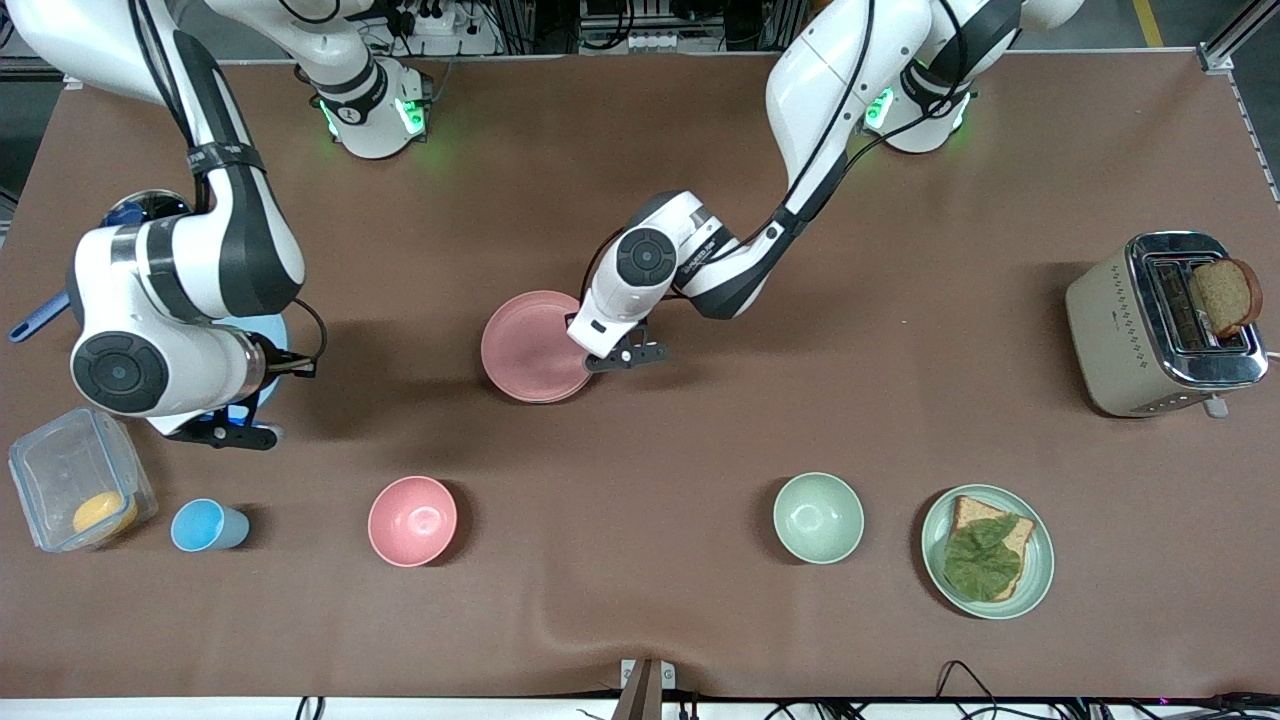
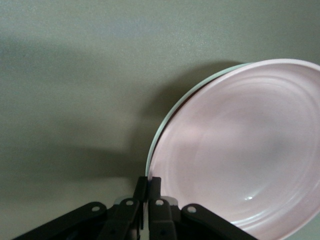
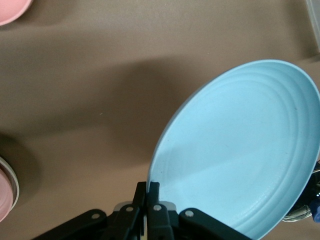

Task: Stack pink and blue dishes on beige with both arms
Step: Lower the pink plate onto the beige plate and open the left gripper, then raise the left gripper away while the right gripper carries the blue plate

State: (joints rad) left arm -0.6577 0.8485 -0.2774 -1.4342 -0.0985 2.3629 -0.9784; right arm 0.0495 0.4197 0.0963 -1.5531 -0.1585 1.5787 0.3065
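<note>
While clamped at their rims, pink plate point(image 1: 530, 347) in left claw point(image 1: 622, 357), blue plate point(image 3: 240, 150) in right claw point(image 1: 222, 432).

Pink and blue plates held at their rims above the brown table

The pale pink plate point(image 1: 530, 347) hangs mid-table, its rim pinched; the light blue plate point(image 3: 240, 155), tilted, is gripped likewise toward the right arm's end.

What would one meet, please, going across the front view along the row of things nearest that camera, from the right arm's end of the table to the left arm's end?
Clear container with an orange thing inside → small blue cup → pink bowl → green bowl → green plate holding toast and a leaf.
</note>
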